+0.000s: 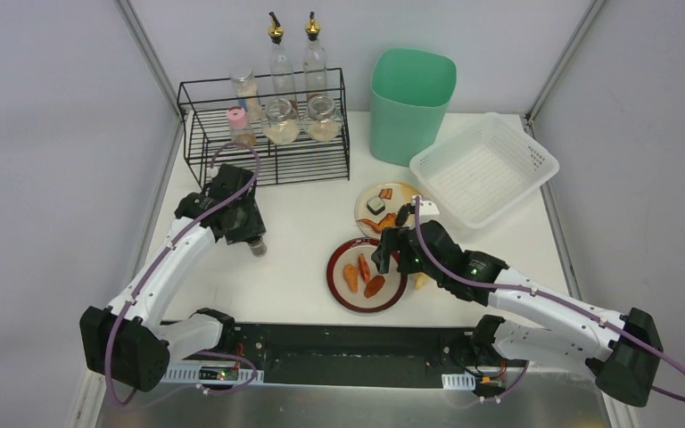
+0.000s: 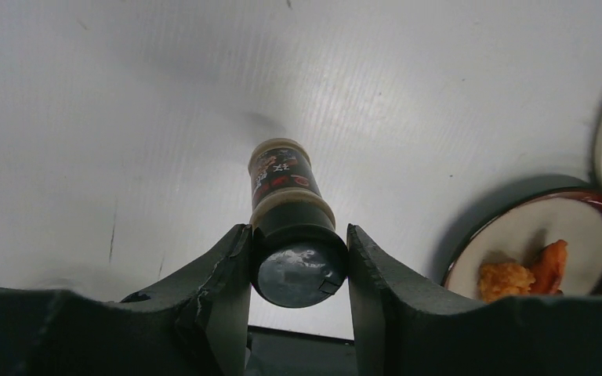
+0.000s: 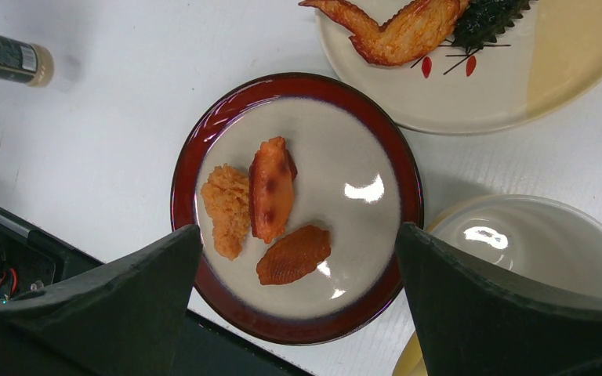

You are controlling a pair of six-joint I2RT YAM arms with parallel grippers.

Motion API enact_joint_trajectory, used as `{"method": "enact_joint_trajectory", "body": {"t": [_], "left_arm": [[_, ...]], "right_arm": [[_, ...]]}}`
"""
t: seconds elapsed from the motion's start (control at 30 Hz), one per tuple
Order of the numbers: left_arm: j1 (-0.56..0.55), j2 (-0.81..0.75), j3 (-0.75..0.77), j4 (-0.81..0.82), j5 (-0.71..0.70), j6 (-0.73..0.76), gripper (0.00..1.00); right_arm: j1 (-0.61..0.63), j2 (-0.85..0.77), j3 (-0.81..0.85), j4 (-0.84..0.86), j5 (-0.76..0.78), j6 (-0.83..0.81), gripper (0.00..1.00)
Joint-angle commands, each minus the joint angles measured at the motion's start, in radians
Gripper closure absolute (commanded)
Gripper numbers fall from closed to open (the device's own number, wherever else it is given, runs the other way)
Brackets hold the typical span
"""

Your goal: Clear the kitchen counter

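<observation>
top view, layout: kitchen counter (image 1: 303, 214) carries black wire rack (image 1: 268, 134) with jars (image 1: 281, 120) at far left corner, green bin (image 1: 410, 102) at far edge, white mesh basket (image 1: 453, 138) at far right corner, looks empty.
top view, left arm: left gripper (image 1: 251, 239) on spice bottle (image 1: 258, 249), left part of counter, just in front of rack.
top view, right arm: right gripper (image 1: 385, 254) over red-rimmed plate (image 1: 332, 267) by the near edge; cream plate (image 1: 361, 209) just behind it.
left wrist, jaws: clamped on the bottle's black cap, both fingers (image 2: 227, 266) touching; lifted just off the counter.
right wrist, jaws: spread wide, holding nothing, hovering above red-rimmed plate with three food pieces (image 3: 270, 200); white bowl (image 3: 533, 243) just beside it; cream plate carries a wing (image 3: 396, 31).
progress: early, by the look. Both plates, food and bowl all on the counter, bottle lifted just off it, nothing in the basket. Bottle likely bound for the rack; all the rest left.
</observation>
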Motion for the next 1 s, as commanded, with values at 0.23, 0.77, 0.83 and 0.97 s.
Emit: {"method": "enact_joint_trajectory", "body": {"t": [0.23,0.77,0.83,0.97], "left_arm": [[0.022,0.059,0.316,-0.050,-0.079,0.074,1.00],[0.266,0.300,0.764,-0.096,-0.014,0.153,1.00],[0.281,0.327,0.802,-0.097,-0.017,0.155,1.00],[0.302,0.394,0.873,-0.100,-0.019,0.154,1.00]], "right_arm": [[0.007,-0.030,0.024,-0.004,0.016,-0.004,0.01],[0.007,-0.023,0.024,0.001,0.006,-0.004,0.01],[0.008,-0.021,0.023,0.003,0.006,-0.005,0.01],[0.008,-0.018,0.024,0.003,-0.002,-0.004,0.01]]}}
